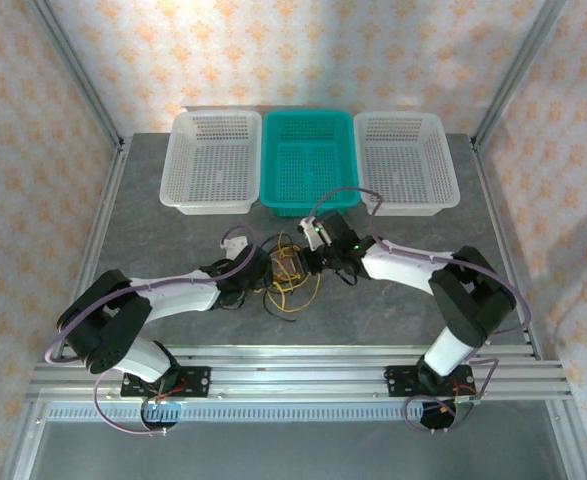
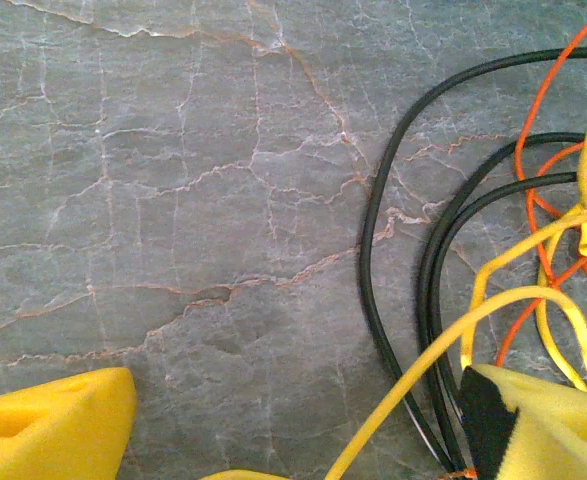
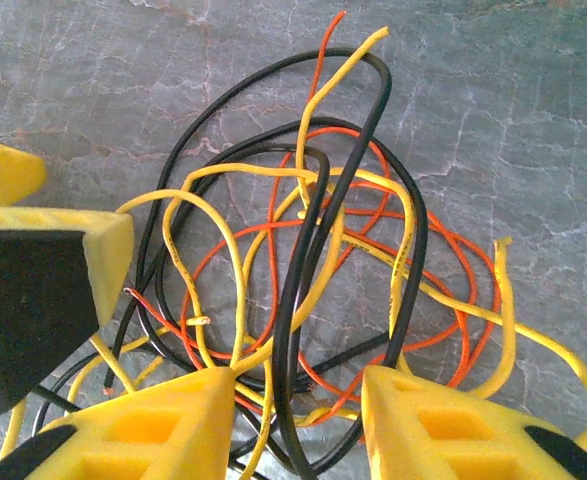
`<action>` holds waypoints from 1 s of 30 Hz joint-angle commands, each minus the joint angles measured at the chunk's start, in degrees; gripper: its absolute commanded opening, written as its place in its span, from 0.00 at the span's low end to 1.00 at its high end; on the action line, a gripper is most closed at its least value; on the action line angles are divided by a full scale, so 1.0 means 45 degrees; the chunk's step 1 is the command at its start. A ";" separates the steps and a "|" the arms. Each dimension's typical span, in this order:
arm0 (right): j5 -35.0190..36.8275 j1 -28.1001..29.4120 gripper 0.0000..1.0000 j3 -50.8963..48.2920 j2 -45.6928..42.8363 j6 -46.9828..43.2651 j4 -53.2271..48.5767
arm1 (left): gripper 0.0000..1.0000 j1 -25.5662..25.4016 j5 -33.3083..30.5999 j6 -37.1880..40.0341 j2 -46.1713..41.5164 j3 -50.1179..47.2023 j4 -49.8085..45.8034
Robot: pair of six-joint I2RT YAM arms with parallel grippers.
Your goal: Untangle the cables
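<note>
Cables (image 1: 289, 272) tangled on the table (image 1: 173, 240) just in front of the teal basket (image 1: 308, 116).
Yellow, black and orange strands loop through one another in one heap. In front of the basket's left corner, the left gripper (image 2: 293, 440) has its fingers spread wide, grasping nothing. In front of the basket's middle, the right gripper (image 3: 299, 415) has its fingers partly apart, black and yellow strands running loose through the gap.

From above and behind the arm bases (image 1: 163, 382), my top view looks down across the table (image 1: 173, 250) toward the baskets (image 1: 306, 160). Both wrist views hang close, facing down at the cables (image 3: 308, 215), which all three views share; the left wrist catches their edge.
</note>
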 commanded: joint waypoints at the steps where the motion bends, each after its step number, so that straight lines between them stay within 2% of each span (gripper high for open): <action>1: 0.0020 0.0012 0.35 0.0445 0.0206 0.0053 0.0481 | 0.86 0.0006 0.0066 0.0018 0.0173 -0.0152 0.0226; 8: 0.1092 -0.0004 0.22 0.0080 -0.0404 0.0404 0.0720 | 0.87 0.0009 -0.0192 -0.0118 0.0277 -0.0054 -0.0101; 17: 0.2455 -0.0004 0.06 -0.0278 -0.2285 0.0688 0.0408 | 0.87 0.0029 -0.0480 -0.0234 0.0369 -0.0025 -0.0506; 24: 0.3493 -0.0062 0.01 -0.0127 -0.3758 0.0581 -0.0449 | 0.87 0.0029 -0.0563 -0.0275 0.0389 -0.0133 -0.0596; 30: 0.4105 -0.0266 0.00 0.0385 -0.4600 0.0316 -0.1227 | 0.87 0.0029 -0.0572 -0.0256 0.0421 -0.0122 -0.0677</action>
